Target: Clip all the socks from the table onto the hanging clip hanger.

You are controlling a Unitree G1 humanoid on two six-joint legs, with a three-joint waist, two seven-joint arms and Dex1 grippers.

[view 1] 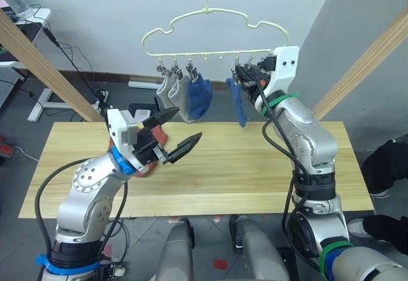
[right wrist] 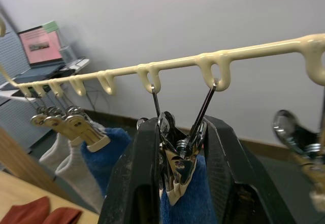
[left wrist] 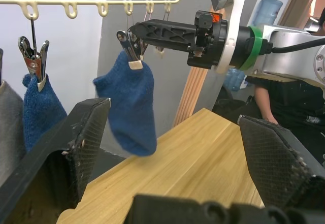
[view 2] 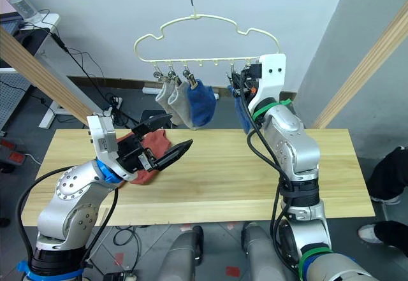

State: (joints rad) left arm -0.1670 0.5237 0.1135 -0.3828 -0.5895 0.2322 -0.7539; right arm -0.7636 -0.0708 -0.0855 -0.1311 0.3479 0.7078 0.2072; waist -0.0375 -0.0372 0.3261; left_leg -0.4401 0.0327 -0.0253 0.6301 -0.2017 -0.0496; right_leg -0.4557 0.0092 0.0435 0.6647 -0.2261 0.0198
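The left gripper [view 1: 176, 132] is hovering above the wooden table [view 1: 255, 185] with its two black fingers spread wide and nothing between them. Just behind and below it, the two rust-red socks [view 2: 153, 157] are lying in a heap on the planks, partly covered by the gripper's body, so how they are folded or overlapped is hard to make out. If the left arm is reaching back for them, it could be catching both at once, since they are lying touching each other.

Farther off, the right gripper [right wrist: 180, 170] is pressing its fingers on the silver clip [right wrist: 179, 155] that is biting the cuff of the second blue sock [view 1: 239, 102]. Squeezing the clip's handles is what opens it, so a firm pinch here could be dropping that sock; pulling away sideways could also be setting the pale yellow clip hanger [view 1: 210, 18] swinging on its thin hook. Whether the clip's teeth are fully seated on the fabric is hidden by the fingers.

Left of that gripper, two light grey socks [view 1: 173, 93] and the first blue sock [view 1: 199, 98] are hanging from neighbouring clips, bunched together.
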